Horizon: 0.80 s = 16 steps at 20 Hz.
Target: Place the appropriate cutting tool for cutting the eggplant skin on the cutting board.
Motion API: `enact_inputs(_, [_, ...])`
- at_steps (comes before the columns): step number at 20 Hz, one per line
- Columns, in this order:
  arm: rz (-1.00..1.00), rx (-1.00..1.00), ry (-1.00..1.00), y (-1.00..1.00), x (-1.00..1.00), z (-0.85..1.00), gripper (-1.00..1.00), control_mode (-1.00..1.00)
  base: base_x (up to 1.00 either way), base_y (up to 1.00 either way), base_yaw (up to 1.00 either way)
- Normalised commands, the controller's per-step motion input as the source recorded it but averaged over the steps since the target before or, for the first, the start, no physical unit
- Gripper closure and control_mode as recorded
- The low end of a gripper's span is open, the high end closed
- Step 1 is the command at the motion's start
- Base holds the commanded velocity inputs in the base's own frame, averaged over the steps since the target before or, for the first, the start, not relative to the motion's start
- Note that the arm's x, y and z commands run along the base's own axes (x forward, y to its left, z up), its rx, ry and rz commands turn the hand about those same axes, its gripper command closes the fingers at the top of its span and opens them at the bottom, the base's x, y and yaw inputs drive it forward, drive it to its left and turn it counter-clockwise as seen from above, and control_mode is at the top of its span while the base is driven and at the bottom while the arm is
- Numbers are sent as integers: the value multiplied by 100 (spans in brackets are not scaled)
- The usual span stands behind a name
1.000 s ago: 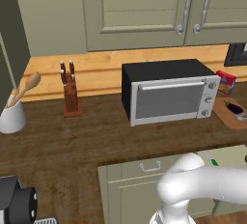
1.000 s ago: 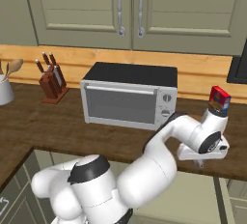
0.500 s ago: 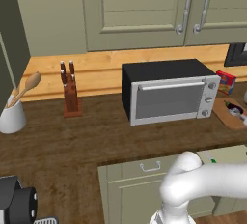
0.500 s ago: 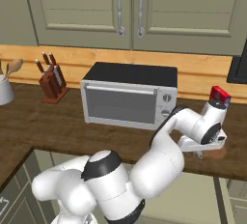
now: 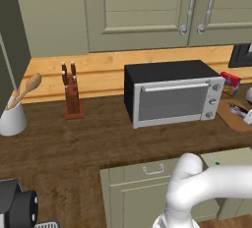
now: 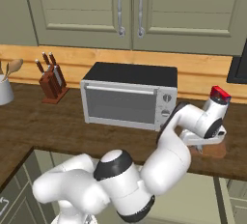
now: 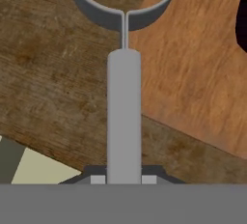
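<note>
- My tool (image 7: 123,178): in the hand view, clenched on the grey handle of the peeler (image 7: 124,121), which runs straight up from the fingertips to a round wire head at the top edge.
- Peeler, position: I hold it above the bench (image 7: 53,97); its handle lies over the dark wood and its head reaches the edge of the cutting board (image 7: 193,68). I cannot tell whether it touches anything below.
- Cutting board: light brown wood, on the bench to the right of the toaster oven (image 6: 129,94); in the right base view my wrist covers most of it.
- Eggplant (image 7: 241,18): a dark shape at the right edge of the hand view, on the board.
- Red box (image 5: 230,83): behind the board, beside the oven.
- Toaster oven: silver front, black top, door shut, mid-bench.
- Knife block (image 5: 72,92): brown handles, left of the oven.
- White jar (image 5: 12,119): holding wooden spoons, far left.
- Cabinet doors (image 6: 130,10): on the wall above, shut.
</note>
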Motion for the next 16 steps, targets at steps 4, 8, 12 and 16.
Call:
enact_inputs(4, [0, 6, 0, -4, 25, -12, 100, -100, 0, 0, 0])
enact_inputs(8, [0, 5, 2, -3, 17, -21, 100, -100, 0, 0, 0])
enact_inputs(12, [0, 4, 1, 0, 34, -21, 100, -100, 0, 0, 0])
enact_inputs(16, [0, 4, 1, 0, 40, -22, 100, -100, 0, 0, 0])
